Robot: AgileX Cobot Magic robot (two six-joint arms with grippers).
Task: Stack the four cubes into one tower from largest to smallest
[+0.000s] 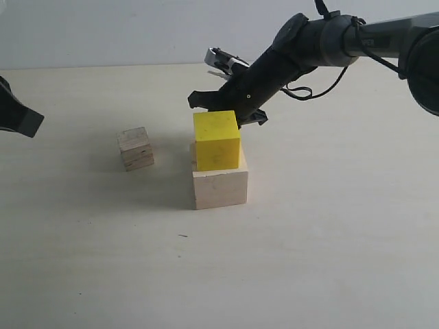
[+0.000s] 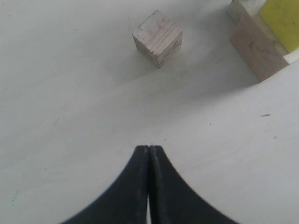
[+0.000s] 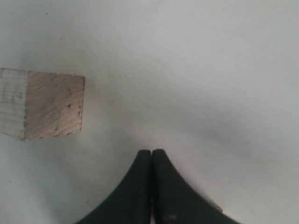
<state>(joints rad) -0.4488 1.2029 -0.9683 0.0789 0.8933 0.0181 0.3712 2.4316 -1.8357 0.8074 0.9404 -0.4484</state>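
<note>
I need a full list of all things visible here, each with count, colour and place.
table: one, off-white
pale wood cube: one, pale, on the table
yellow cube: one, bright yellow, atop the pale wood cube
plywood cube: one, layered brown, on the table, left of the yellow cube
tan wood cube: one, tan, on the table, partly seen in left wrist view
left gripper: one, black, shut, empty
right gripper: one, black, shut, behind the yellow cube

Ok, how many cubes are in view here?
4. Pale wood cube on the table, yellow cube on it, plywood cube apart to their left. The small tan cube shows only partly, in the left wrist view.
</note>
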